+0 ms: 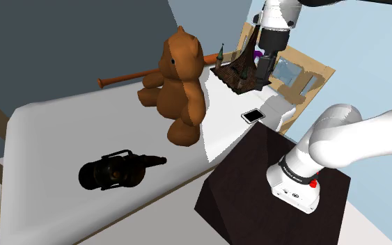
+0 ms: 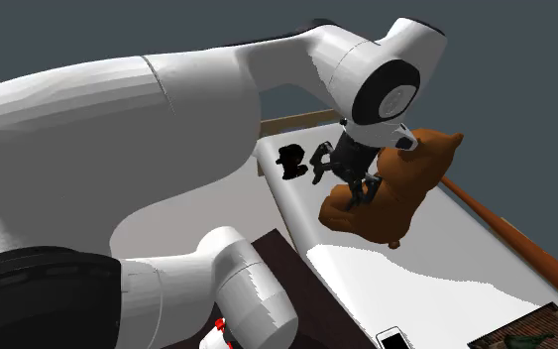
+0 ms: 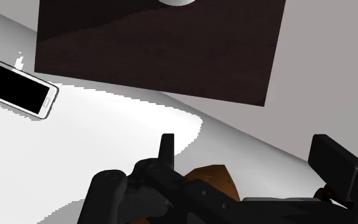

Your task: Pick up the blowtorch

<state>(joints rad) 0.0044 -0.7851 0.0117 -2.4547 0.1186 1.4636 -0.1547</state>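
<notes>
Black blowtorch (image 1: 114,170) lies on white surface (image 1: 62,129); brown teddy bear (image 1: 180,83) nearby.

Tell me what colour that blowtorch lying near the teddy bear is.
The blowtorch is black; the shoulder view shows it best.

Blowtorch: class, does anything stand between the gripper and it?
No. In the second exterior view, the brown teddy bear sits beside the path between the gripper and the black blowtorch, not on the straight line from one to the other.

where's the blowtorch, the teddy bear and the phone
blowtorch (image 1: 109,173): shoulder view, on its dark round body
teddy bear (image 1: 181,92): shoulder view, on its chest
phone (image 3: 15,86): wrist view, on its black screen
</notes>
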